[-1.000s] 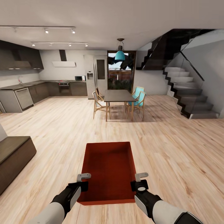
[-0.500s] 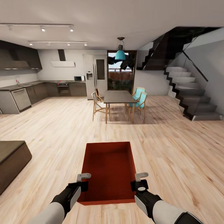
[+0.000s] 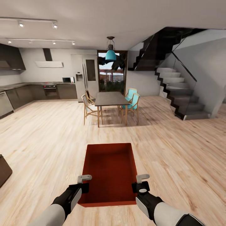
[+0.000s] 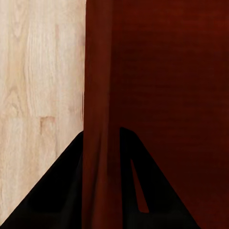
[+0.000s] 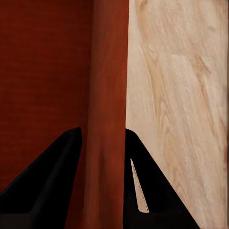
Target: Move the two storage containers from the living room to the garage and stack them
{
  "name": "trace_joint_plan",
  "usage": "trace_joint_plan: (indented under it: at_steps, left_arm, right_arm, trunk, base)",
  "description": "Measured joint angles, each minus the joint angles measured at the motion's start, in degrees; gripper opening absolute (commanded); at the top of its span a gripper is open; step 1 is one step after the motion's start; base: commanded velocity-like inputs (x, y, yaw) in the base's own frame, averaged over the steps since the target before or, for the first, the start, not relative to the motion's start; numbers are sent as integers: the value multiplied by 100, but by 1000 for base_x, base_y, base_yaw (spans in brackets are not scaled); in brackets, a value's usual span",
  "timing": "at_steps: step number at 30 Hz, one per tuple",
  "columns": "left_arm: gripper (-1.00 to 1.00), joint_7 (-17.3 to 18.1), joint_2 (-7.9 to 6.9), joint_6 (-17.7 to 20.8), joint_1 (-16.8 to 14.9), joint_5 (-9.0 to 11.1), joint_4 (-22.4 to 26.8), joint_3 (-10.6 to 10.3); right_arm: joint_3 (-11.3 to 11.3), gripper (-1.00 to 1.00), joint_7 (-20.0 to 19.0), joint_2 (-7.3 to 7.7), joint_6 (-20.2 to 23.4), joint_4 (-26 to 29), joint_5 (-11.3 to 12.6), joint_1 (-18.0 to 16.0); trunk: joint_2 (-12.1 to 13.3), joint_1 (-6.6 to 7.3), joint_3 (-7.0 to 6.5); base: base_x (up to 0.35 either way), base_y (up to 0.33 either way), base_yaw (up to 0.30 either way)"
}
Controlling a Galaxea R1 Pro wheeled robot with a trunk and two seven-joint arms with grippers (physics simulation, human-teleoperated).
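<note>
Head view: one storage container (image 3: 110, 172), a stiff, likely light ribbed bin, hangs above the wood-plank floor (image 3: 175, 150), well short of the dining table (image 3: 108, 99). Left gripper (image 3: 83, 181) and right gripper (image 3: 142, 181) each pinch a long side wall, a sensible hold. Against the earlier frame, the table sits further left, so the camera has swung.
</note>
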State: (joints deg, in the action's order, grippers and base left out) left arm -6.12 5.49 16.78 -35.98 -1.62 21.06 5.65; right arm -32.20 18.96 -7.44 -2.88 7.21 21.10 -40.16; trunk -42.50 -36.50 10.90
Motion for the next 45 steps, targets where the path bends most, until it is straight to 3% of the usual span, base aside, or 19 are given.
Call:
trace_joint_plan:
  at_steps: [45]
  left_arm:
    - [-100,3,-6,-1,0,18,-4,-7]
  right_arm:
    - [-15,-100,0,2,15,15,11,0]
  trunk:
    - [0,0,0]
  base:
    - [320,0,-243]
